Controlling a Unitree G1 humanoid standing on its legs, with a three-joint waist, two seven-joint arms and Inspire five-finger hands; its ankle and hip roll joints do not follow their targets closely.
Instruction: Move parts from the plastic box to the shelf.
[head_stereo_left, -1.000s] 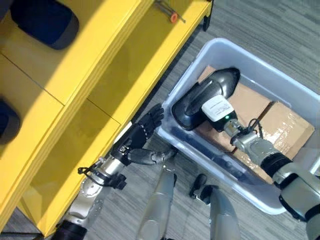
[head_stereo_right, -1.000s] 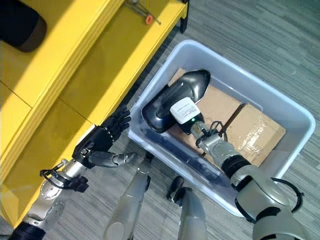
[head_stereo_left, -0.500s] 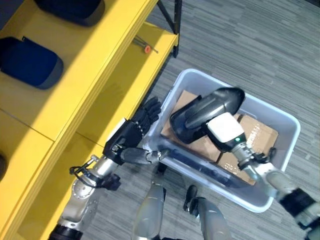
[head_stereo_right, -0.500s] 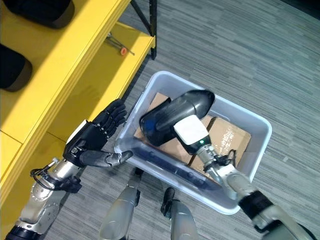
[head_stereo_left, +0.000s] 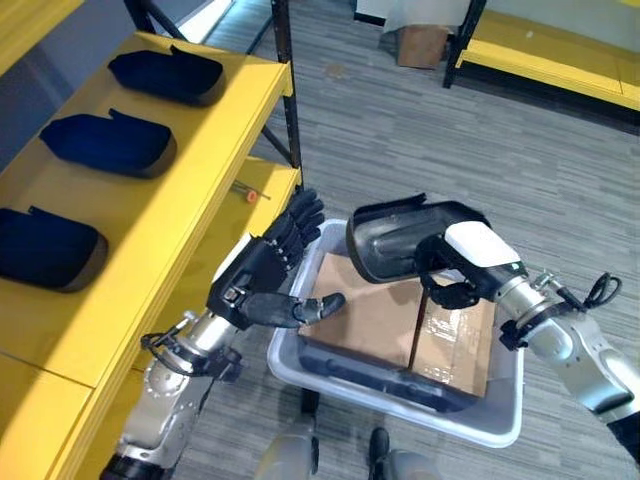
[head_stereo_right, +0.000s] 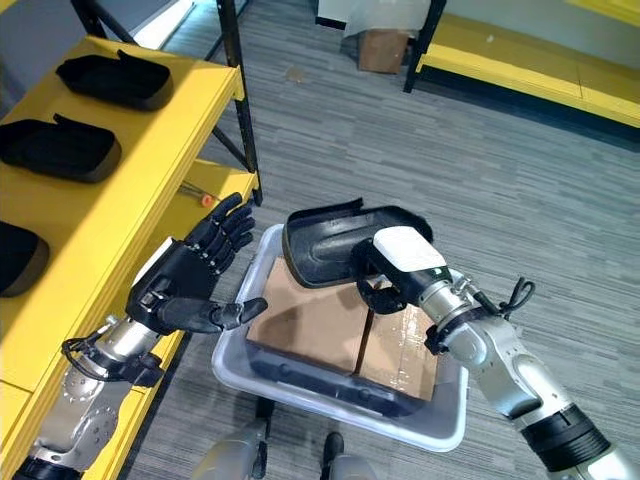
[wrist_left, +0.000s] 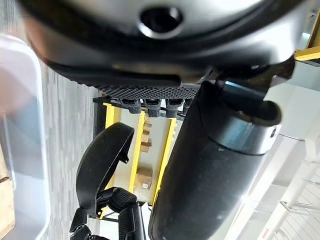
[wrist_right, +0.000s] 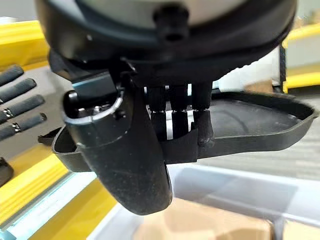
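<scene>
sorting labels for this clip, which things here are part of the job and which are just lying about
Part of the job:
black part, pinched in the right hand
plastic box
yellow shelf, with three parts already on it
left hand, open beside the box

Just lying about:
cardboard boxes in the plastic box
orange-tipped tool on the lower shelf
cardboard box on the far floor

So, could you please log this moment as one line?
right hand: grips black part above plastic box | left hand: open, beside box | shelf: three parts

Silver-grey arms, dark hands, white hand-back cover
</scene>
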